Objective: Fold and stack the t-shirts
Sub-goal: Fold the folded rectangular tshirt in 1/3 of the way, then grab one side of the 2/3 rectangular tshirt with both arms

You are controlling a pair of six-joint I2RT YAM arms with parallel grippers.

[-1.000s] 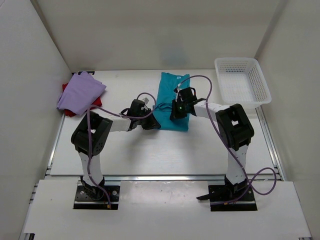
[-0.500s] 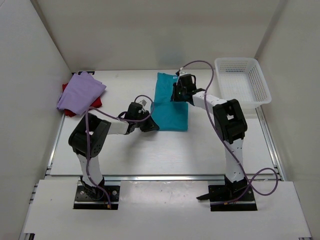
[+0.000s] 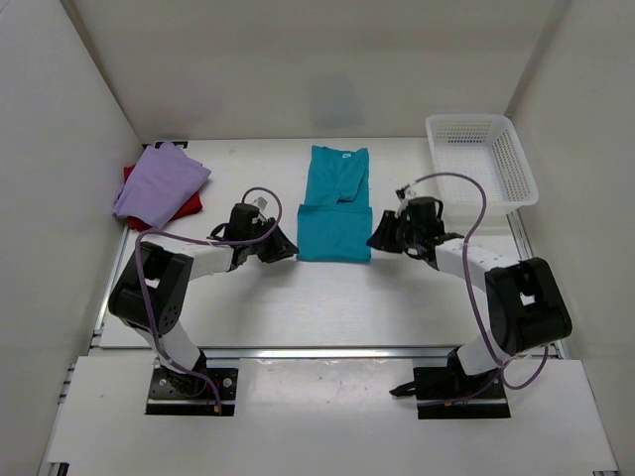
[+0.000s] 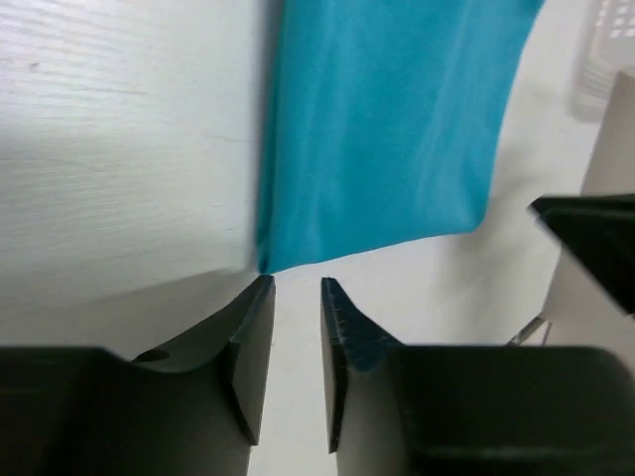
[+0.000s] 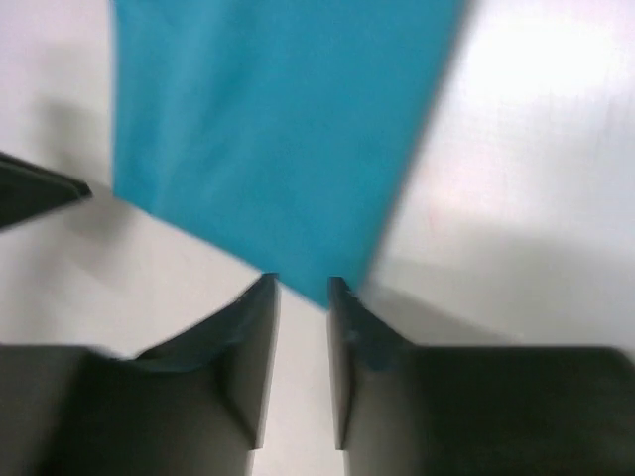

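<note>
My left gripper shows two dark, matte, wedge-shaped fingers tapering to blunt tips. They stand a narrow slit apart, and only bare table shows through the gap. It holds nothing. Just ahead of the tips lies the near left corner of the teal t-shirt, a smooth, thin cloth with soft ripples and a crisp folded edge down its left side.

My right gripper mirrors it, with the same dark tapered fingers parted by a thin gap and nothing clamped. The shirt's near right corner comes to a point right at those fingertips. This view is blurred, so I cannot tell whether cloth and finger touch.

From above, both grippers hover just above the table, one at each near corner of the teal shirt. The shirt lies in the middle, folded into a tidy rectangle with a narrower panel running out behind it. The tabletop is white, with a faint grain in the left wrist view.

Far left, the lavender t-shirt lies folded flat on the dark red t-shirt, which peeks out beneath its edges. Far right stands a white plastic mesh basket, rectangular with flared walls. Purple cables loop off each arm.
</note>
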